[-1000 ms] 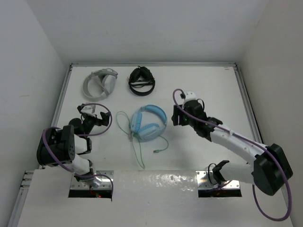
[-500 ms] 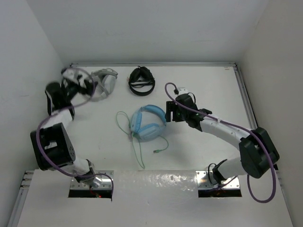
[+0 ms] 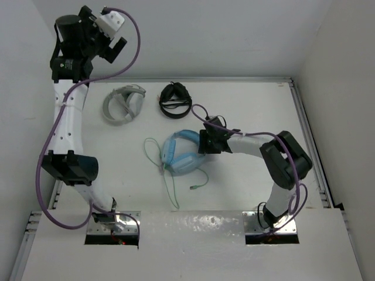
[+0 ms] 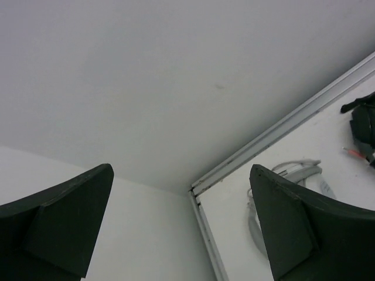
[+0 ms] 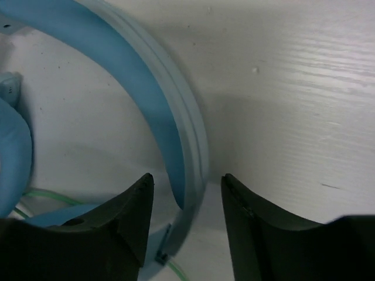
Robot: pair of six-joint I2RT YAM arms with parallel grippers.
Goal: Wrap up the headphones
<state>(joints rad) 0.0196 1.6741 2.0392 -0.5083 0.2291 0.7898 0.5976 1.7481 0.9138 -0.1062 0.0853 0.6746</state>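
The light blue headphones (image 3: 181, 153) lie flat mid-table, their pale green cable (image 3: 168, 181) looping left and toward the front, ending in a plug (image 3: 193, 188). My right gripper (image 3: 206, 142) is low at the right side of the headband. In the right wrist view the gripper (image 5: 186, 196) is open, and the blue headband (image 5: 153, 99) runs between the two fingers without being clamped. A bit of the cable (image 5: 47, 196) shows at lower left. My left gripper (image 3: 115, 48) is raised high over the back left corner. It is open and empty in the left wrist view (image 4: 181, 219).
Light grey headphones (image 3: 123, 103) and black headphones (image 3: 175, 100) lie near the back edge; both also show in the left wrist view, grey (image 4: 293, 175) and black (image 4: 363, 123). White walls enclose the table on three sides, with a metal rail (image 3: 187, 79) along the back.
My left arm swung from the table's left side up to high above the back left corner. My right gripper moved left and down onto the headband.
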